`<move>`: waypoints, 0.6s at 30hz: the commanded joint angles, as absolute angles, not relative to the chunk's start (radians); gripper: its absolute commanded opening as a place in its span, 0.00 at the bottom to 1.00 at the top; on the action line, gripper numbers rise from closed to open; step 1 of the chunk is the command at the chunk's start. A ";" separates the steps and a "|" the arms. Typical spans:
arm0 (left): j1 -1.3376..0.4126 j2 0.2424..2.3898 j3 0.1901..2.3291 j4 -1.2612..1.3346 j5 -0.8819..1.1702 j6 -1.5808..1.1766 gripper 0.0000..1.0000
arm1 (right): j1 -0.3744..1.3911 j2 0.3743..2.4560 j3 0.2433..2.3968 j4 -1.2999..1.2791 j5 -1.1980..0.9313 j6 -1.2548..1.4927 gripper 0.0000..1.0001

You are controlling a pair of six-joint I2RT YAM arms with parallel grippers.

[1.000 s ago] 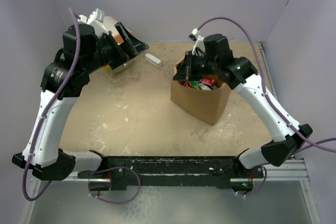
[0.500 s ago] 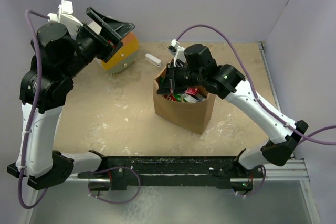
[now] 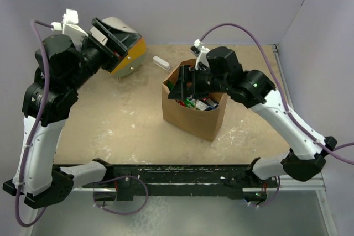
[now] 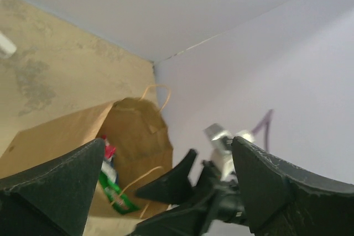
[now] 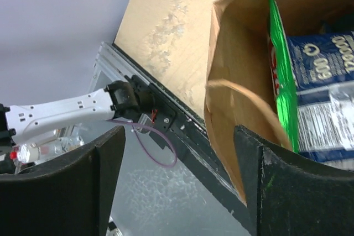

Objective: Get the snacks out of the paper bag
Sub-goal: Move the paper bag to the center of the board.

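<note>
2 grippers, both empty. The right gripper hangs at the mouth of the paper bag with its jaws spread wide. The bag's near rim and 1 handle lie between them, close to the right-hand finger. Past that finger, inside the bag, stand the green chip bag and the blue-white pouch. The left gripper is raised well apart, jaws wide, with the bag far ahead of them. There is no snack out yet. The next move calls for tipping the right jaws into the mouth and pinching the chip bag's top edge.
</note>
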State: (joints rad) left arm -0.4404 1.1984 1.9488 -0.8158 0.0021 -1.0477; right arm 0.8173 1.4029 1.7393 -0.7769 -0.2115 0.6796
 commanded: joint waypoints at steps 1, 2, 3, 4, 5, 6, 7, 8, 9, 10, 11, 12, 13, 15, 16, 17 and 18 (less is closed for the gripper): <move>-0.436 1.144 1.766 -0.826 0.081 -1.019 0.99 | 0.818 1.282 1.781 -0.894 -0.130 0.636 0.85; -0.436 1.135 1.731 -0.834 0.104 -1.008 0.99 | 0.818 1.263 1.780 -0.917 -0.117 0.628 0.86; -0.437 1.126 1.699 -0.838 0.128 -0.996 0.99 | 0.818 1.245 1.778 -0.945 -0.103 0.623 0.89; -0.437 1.115 1.674 -0.845 0.147 -0.989 0.99 | 0.818 1.228 1.775 -0.967 -0.095 0.620 0.91; -0.438 1.107 1.658 -0.852 0.161 -0.987 0.99 | 0.819 1.211 1.776 -0.990 -0.088 0.611 0.94; -0.437 1.100 1.642 -0.853 0.181 -0.985 0.99 | 0.818 1.197 1.776 -1.008 -0.077 0.605 0.98; -0.437 1.096 1.634 -0.852 0.201 -0.986 0.99 | 0.818 1.183 1.777 -1.030 -0.061 0.601 1.00; -0.437 1.096 1.630 -0.857 0.221 -0.986 0.99 | 0.818 1.173 1.785 -1.045 -0.036 0.599 1.00; -0.437 1.100 1.628 -0.864 0.241 -0.987 0.99 | 0.818 1.167 1.797 -1.055 -0.005 0.594 1.00; -0.438 1.104 1.629 -0.873 0.256 -0.988 0.99 | 0.818 1.165 1.810 -1.057 0.026 0.583 1.00; -0.439 1.109 1.634 -0.887 0.264 -0.986 0.99 | 0.818 1.165 1.822 -1.053 0.065 0.561 0.99; -0.446 1.111 1.638 -0.900 0.264 -0.984 0.99 | 0.818 1.176 1.840 -1.060 0.117 0.545 0.99; -0.456 1.112 1.639 -0.907 0.255 -0.987 0.99 | 0.818 1.193 1.868 -1.079 0.203 0.543 0.99; -0.501 1.113 1.654 -0.929 0.198 -0.995 0.99 | 0.818 1.225 1.913 -1.096 0.352 0.540 0.99; -0.530 1.116 1.657 -0.942 0.175 -1.002 0.99 | 0.816 1.241 1.925 -1.094 0.387 0.535 0.99; -0.564 1.118 1.661 -0.960 0.139 -1.024 1.00 | 0.810 1.253 1.936 -1.090 0.433 0.534 1.00; -0.608 1.120 1.660 -0.979 0.094 -1.043 0.99 | 0.798 1.266 1.943 -1.082 0.469 0.530 0.99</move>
State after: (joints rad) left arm -0.4973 1.1244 1.6192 -0.9283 0.1913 -1.0088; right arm 0.8169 1.2133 1.8912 -1.0691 0.2035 0.5686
